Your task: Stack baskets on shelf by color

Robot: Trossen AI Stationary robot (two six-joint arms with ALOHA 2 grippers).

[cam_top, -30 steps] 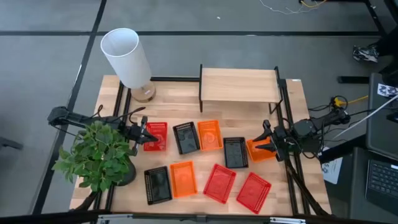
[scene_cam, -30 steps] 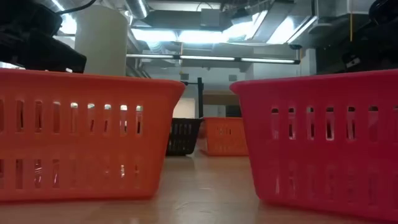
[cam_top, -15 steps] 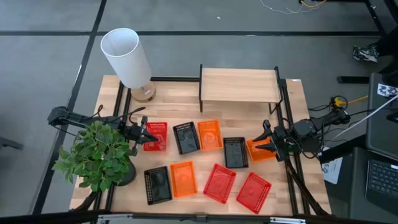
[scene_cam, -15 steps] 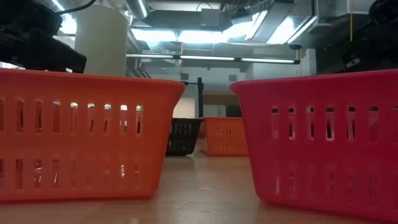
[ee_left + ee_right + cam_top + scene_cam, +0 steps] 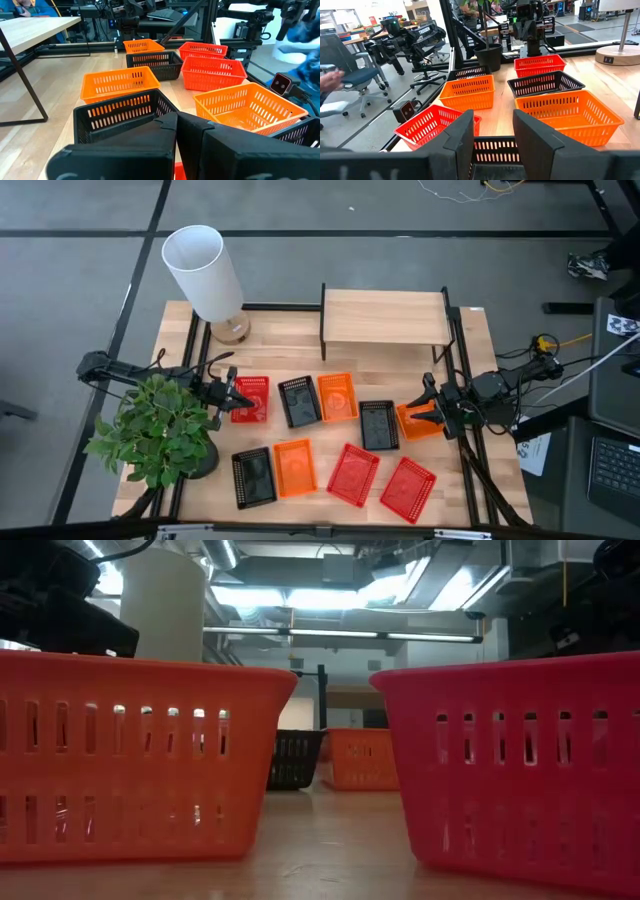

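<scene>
Start of task by the look of it: shelf (image 5: 385, 317) bare, sits at far side of table (image 5: 470, 330), no basket on it. All nine baskets lie loose on the tabletop in front of it. Far row: red basket (image 5: 250, 398) at L, then black basket (image 5: 300, 401) touching orange basket (image 5: 338, 396), second black basket (image 5: 379, 424), and an orange basket at R edge (image 5: 413, 422). Near row: black (image 5: 253, 476), orange (image 5: 294, 467), two red (image 5: 353, 474) and (image 5: 408, 487). Left gripper (image 5: 238, 398) clenched, empty, held above the red basket, not touching. Right gripper (image 5: 427, 412) with fingers part open, hovering over the R-edge orange basket; right wrist view shows a gap between the fingers (image 5: 462, 131) and nothing clearly pinched, so judged released, not a grip. Step in hand, judged: first pick, R arm on orange basket. Next move calls for: drop fingers astride one basket wall, close, lift clear of neighbouring black basket, carry to shelf top. Plant (image 5: 160, 430) and lamp (image 5: 207, 275) crowd L side; L arm needs care there.
</scene>
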